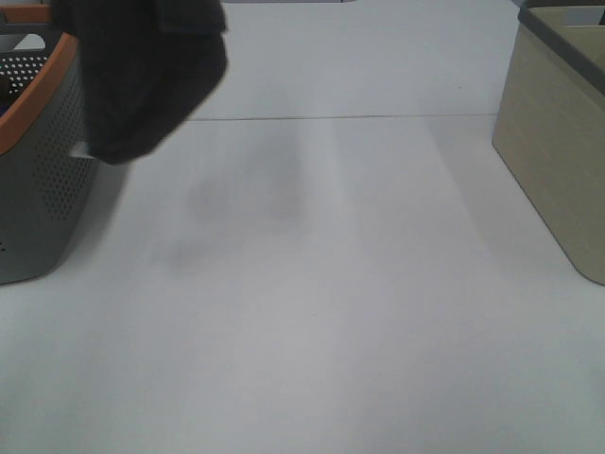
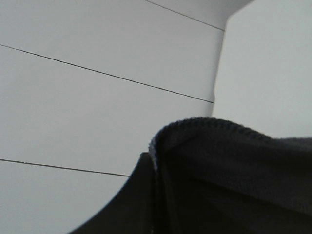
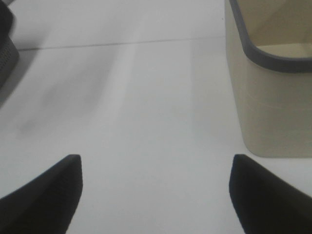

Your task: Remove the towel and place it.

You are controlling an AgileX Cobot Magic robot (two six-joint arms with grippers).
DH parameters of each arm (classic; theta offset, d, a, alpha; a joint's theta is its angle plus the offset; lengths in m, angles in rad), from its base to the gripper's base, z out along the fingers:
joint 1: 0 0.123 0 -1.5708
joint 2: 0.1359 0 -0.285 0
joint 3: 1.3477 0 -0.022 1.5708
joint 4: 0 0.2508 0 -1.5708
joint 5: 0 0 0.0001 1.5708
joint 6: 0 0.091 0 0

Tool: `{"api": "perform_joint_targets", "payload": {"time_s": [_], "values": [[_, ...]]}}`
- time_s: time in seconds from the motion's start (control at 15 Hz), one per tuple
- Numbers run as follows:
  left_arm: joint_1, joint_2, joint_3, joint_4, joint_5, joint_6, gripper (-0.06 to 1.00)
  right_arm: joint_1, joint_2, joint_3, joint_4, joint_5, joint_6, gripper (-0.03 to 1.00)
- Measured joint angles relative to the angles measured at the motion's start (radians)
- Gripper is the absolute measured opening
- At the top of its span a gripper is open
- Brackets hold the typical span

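White counter (image 1: 312, 359) fills the foreground. Over it the right claw (image 3: 156, 168) hangs spread wide, grasping nothing, moving too while the other arm works. Further back, a grey basket (image 1: 43, 199) stands left and a beige bin (image 1: 553, 161) right. The towel (image 1: 151, 76) dangles in the air beside the basket's rim, probably raised for carrying. The left claw is shut on the towel.
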Motion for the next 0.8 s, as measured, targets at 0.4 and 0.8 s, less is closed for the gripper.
{"api": "perform_joint_targets", "payload": {"time_s": [0.4, 0.8], "values": [[-0.136, 0.128, 0.000, 0.142, 0.137, -0.185, 0.00, 0.000, 0.267, 0.000, 0.239, -0.223, -0.297, 0.80], [-0.205, 0.190, 0.000, 0.196, 0.219, -0.309, 0.00, 0.012, 0.590, 0.000, 0.811, -0.371, -0.936, 0.80]]}}
